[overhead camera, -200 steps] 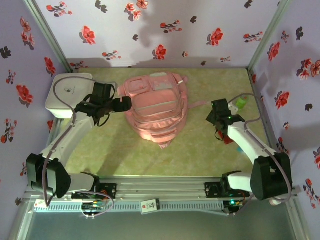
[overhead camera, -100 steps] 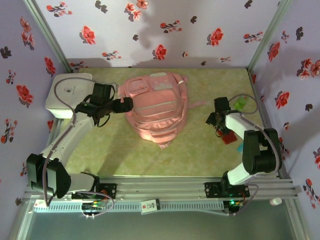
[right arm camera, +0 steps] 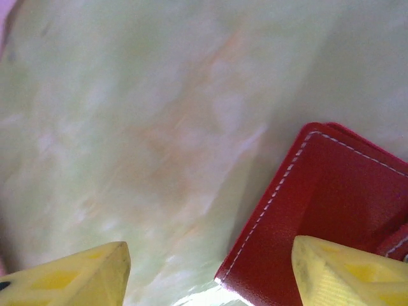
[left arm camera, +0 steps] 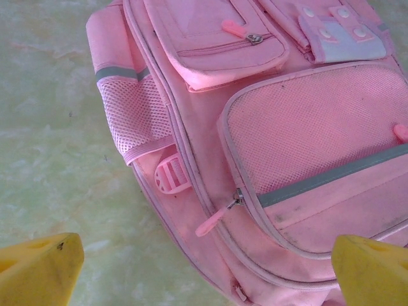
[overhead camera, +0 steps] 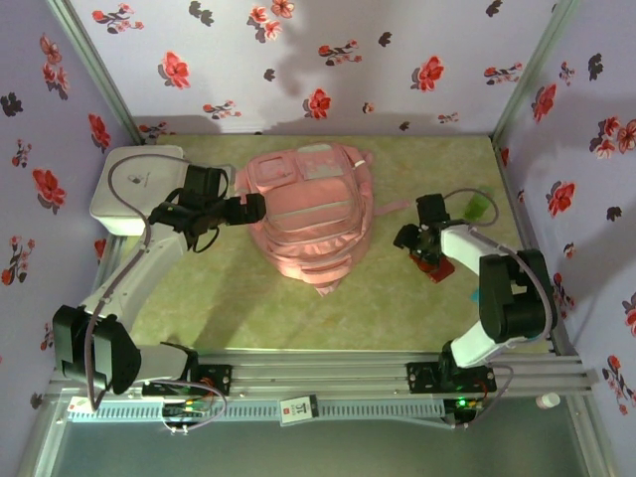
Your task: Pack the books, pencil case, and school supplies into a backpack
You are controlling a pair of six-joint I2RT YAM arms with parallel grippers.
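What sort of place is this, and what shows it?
Probably a staged robot test booth: flower-papered walls enclose a table, and a left arm and right arm bolted to a metal rail flank a pink backpack.

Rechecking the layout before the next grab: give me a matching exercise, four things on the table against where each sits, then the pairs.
Things:
1 backpack
2 white box
3 red wallet
4 green object

Places:
A towards the right wall
B middle of the table
C far left edge
D partly under the right gripper

Pairs: 1-B; 2-C; 3-D; 4-A
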